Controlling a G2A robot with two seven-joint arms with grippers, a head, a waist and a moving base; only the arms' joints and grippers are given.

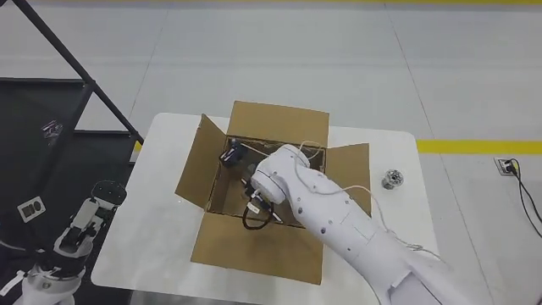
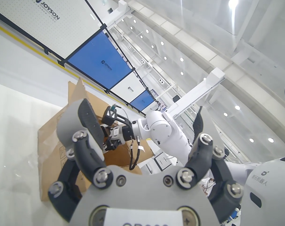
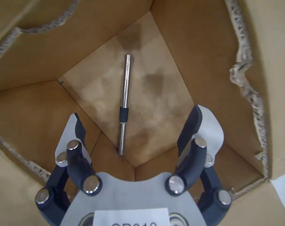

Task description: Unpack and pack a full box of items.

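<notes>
Since the counter (image 1: 169, 220) carries the box (image 1: 254, 254) mid-surface with flaps spread, right hand (image 3: 135, 115) hangs inside, wide open and empty, over the metal rod (image 3: 124, 90) lying flat on the box floor, likely next out. Left hand (image 2: 142, 111) sits wide open, empty, off the counter's left edge.

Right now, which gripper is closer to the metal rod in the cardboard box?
Right. The right gripper hangs open inside the box, above the rod on its floor; the left gripper is outside the box, by the table edge.
</notes>
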